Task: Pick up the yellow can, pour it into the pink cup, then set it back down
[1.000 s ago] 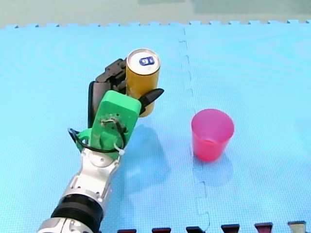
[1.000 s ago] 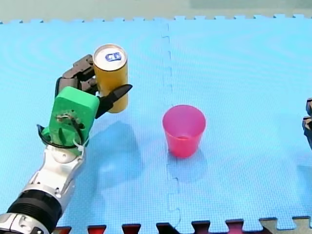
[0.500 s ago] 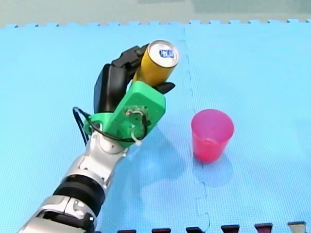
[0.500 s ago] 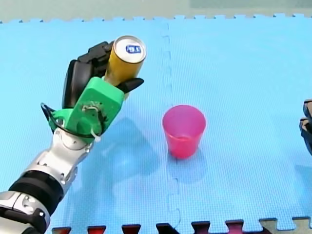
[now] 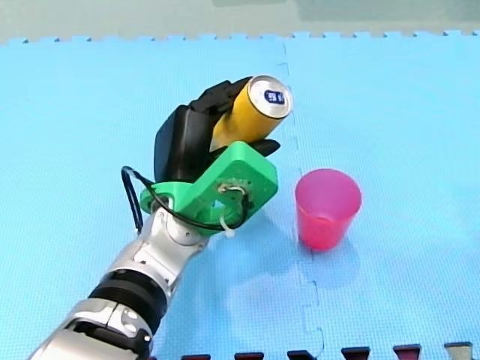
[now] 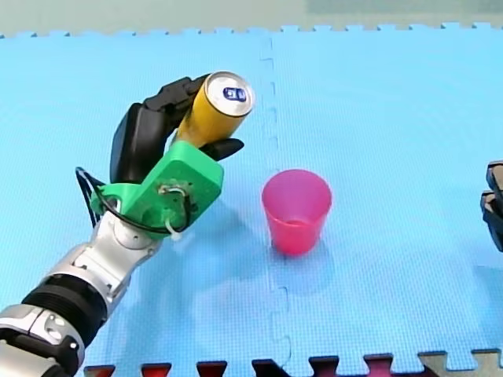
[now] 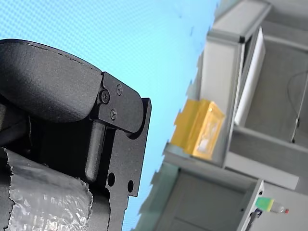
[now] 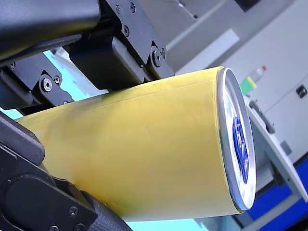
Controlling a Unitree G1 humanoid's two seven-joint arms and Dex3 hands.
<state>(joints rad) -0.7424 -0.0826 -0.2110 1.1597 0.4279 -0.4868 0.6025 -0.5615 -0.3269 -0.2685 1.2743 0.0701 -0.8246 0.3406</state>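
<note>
My left hand [image 5: 238,124] is shut on the yellow can [image 5: 251,112] and holds it in the air above the blue mat. The can is tilted, with its silver top [image 6: 229,91] leaning toward the pink cup [image 5: 327,206]. The cup stands upright on the mat to the right of the can and lower, apart from it. The second wrist view shows the can [image 8: 144,159] on its side between black fingers [image 8: 120,53]. My right hand [image 6: 494,206] is at the far right edge of the mat, away from both objects.
The blue foam mat [image 5: 390,97] has a seam [image 5: 291,112] running front to back just left of the cup. Its jagged front edge [image 6: 314,366] lies close to me. Beyond the mat stand grey shelves with a yellow box [image 7: 199,130].
My left hand has carried the can to the right, toward the cup, and tipped it further over. The cup has not moved.
</note>
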